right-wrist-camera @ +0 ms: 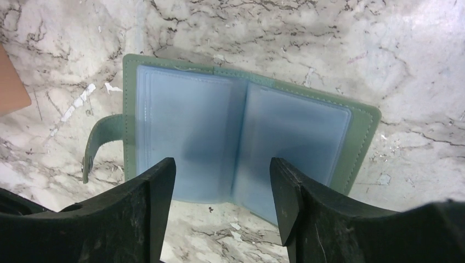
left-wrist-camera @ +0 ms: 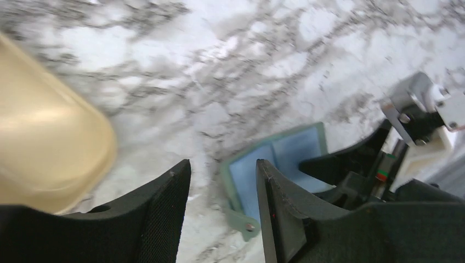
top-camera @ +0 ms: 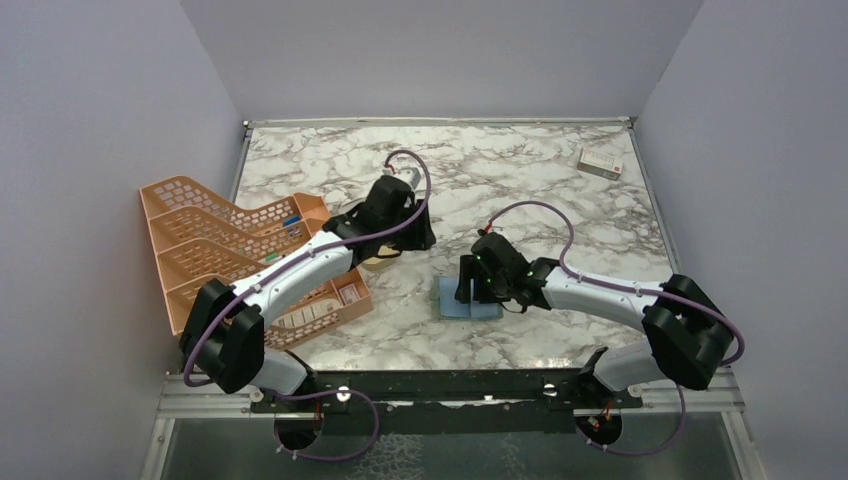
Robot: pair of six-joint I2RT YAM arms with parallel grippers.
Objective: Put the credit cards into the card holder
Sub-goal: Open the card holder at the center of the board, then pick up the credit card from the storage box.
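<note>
Overhead view of a marble table (top-camera: 520, 170) with two robot arms reaching in from the near edge. The card holder (right-wrist-camera: 241, 129) lies just below centre, toward 6 o'clock. It is spread open and flat with its pale blue inner pockets facing up and its snap tab (right-wrist-camera: 101, 139) sticking out at 9 o'clock in the right wrist view. This layout probably leaves the pockets exposed so cards can be slid in. The right gripper (right-wrist-camera: 222, 164) hangs directly over the open holder, one finger above each leaf. Its jaws stand wide apart with nothing between them, and it is not clear whether the fingertips touch the pockets. It may be placed there to pin the holder down. The left gripper (left-wrist-camera: 222, 167) sits near the table's centre with its jaws moderately apart, holding nothing, and bare marble shows in the gap. A gold tin (left-wrist-camera: 49, 148) lies at its 9 o'clock and the holder's corner at its 5 o'clock. The credit cards cannot be picked out with certainty. A tan-orange corner at the 9 o'clock edge of the right wrist view may be one, but it is too cropped to tell. An orange tiered tray (top-camera: 200, 240) stands at 9 o'clock on the table, and a white box (top-camera: 600, 162) lies far off at 1 o'clock. No card appears to be in the holder yet.
</note>
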